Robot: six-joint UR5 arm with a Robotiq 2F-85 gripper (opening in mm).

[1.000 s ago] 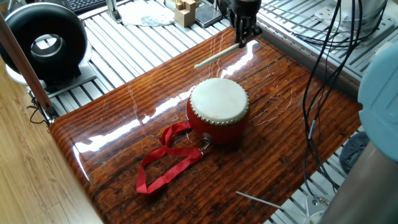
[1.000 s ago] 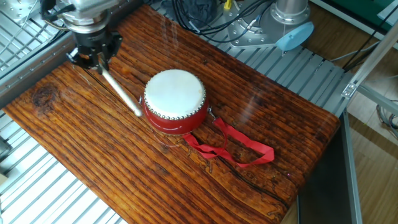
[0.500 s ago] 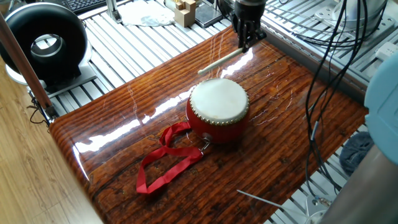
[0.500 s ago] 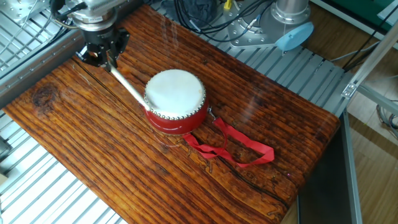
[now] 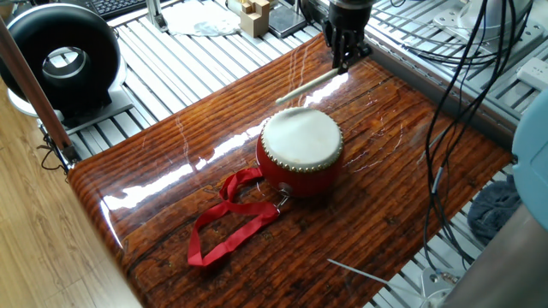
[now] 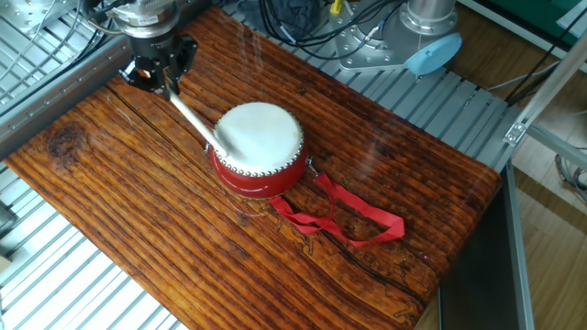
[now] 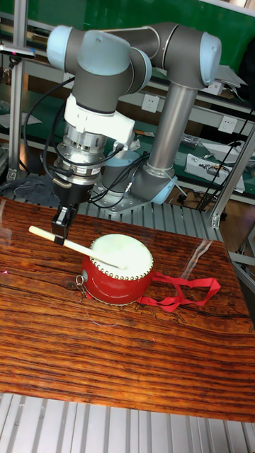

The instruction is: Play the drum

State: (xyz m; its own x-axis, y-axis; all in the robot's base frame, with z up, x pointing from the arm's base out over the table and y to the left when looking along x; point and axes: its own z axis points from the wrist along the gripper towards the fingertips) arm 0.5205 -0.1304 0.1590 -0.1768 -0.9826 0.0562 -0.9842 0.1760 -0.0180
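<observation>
The end effector (image 7: 62,221) gripped the stick (image 7: 78,246) near one end; its tip overhung the drum (image 6: 258,149), which looked light, its skin taut and likely delicate.

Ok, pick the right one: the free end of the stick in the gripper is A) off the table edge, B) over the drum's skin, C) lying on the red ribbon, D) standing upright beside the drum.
B: the gripper holds the stick at a slant, and its far end reaches over the rim onto the cream skin of the drum; whether it touches cannot be told.
</observation>
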